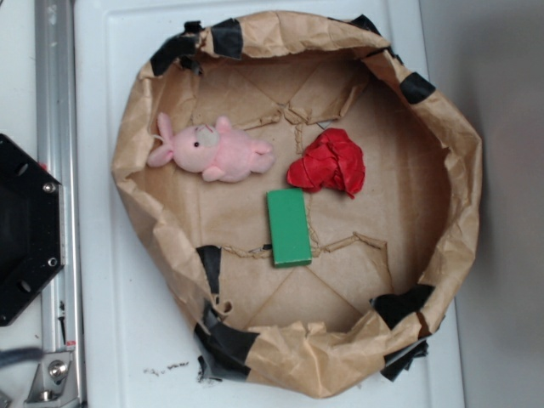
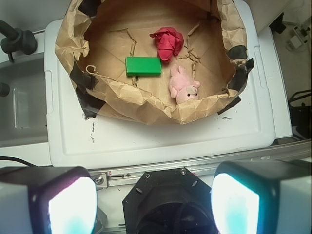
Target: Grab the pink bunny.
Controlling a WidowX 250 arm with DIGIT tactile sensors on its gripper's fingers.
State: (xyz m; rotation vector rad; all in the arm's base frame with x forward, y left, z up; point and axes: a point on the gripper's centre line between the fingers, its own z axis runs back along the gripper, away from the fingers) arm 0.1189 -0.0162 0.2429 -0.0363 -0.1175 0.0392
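Note:
The pink bunny (image 1: pixel 214 151) lies on its side inside a brown paper nest, near the upper left wall, head to the left. The wrist view shows the pink bunny (image 2: pixel 183 86) close to the nest's near rim, right of centre. My gripper (image 2: pixel 153 204) hangs high above the robot's black base, well short of the nest. Its two pale fingers (image 2: pixel 70 207) stand wide apart with nothing between them. The gripper does not show in the exterior view.
A crumpled red wad (image 1: pixel 330 163) and a flat green block (image 1: pixel 289 227) lie in the crumpled paper nest (image 1: pixel 463 170), which is patched with black tape and sits on a white lid (image 2: pixel 161 139). A metal rail (image 1: pixel 53 102) and black base (image 1: pixel 25 229) border the left.

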